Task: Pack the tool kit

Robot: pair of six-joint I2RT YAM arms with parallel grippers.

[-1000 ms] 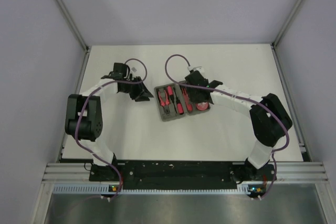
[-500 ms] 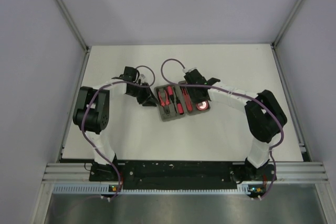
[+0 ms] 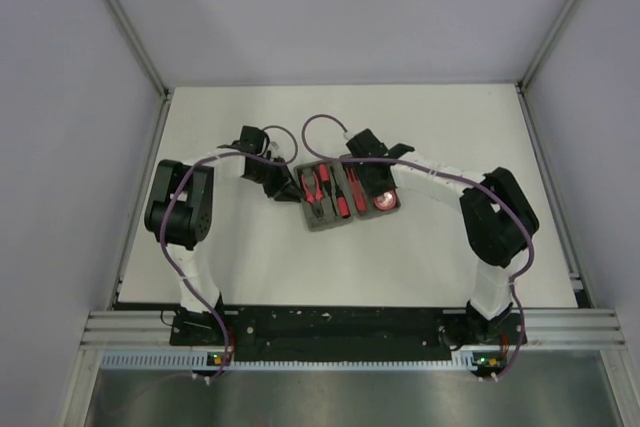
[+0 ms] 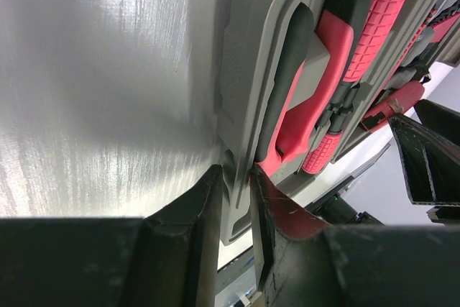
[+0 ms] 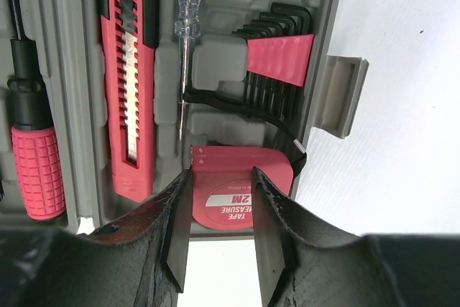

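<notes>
Tool kit (image 3: 333,219): open at the middle of the table (image 3: 250,267), tools lying in its moulded slots. Left gripper (image 4: 233,174): fingers pinched on the kit's left rim beside the pliers (image 4: 320,70), apparently to steady it. About level with it, right gripper (image 5: 221,177): fingers parted over the red tape measure (image 5: 233,203), probably seating it. The kit is not yet closed.

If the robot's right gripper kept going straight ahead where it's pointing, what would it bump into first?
Most likely the red tape measure, lying in the grey plastic case right at the tips of the right gripper. Height is hard to judge, so it might pass just over.
</notes>
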